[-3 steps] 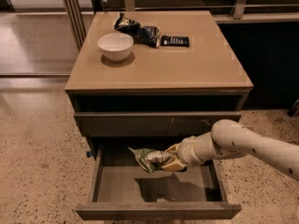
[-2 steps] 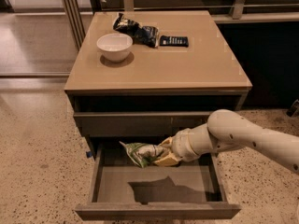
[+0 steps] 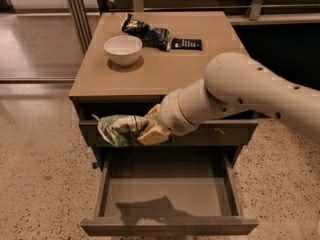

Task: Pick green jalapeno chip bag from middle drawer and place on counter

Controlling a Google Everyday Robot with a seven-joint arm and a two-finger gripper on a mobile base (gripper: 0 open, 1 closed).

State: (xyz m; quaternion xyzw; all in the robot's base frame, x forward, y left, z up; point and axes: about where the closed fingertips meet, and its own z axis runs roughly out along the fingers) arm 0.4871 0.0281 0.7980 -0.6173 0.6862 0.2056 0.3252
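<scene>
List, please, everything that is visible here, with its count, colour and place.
counter: one, tan, behind and above the drawer
middle drawer: one, dark grey, pulled open at the bottom
green jalapeno chip bag: one, green and white, in the air above the middle drawer
bowl: one, white, on the counter, left part
snack bag: one, black and blue, on the counter behind the bowl
flat packet: one, black, on the counter right of the snack bag
arm: one, cream, reaching in above the drawer
end effector: one, tan, shut on the chip bag, in front of the upper drawer front
</scene>
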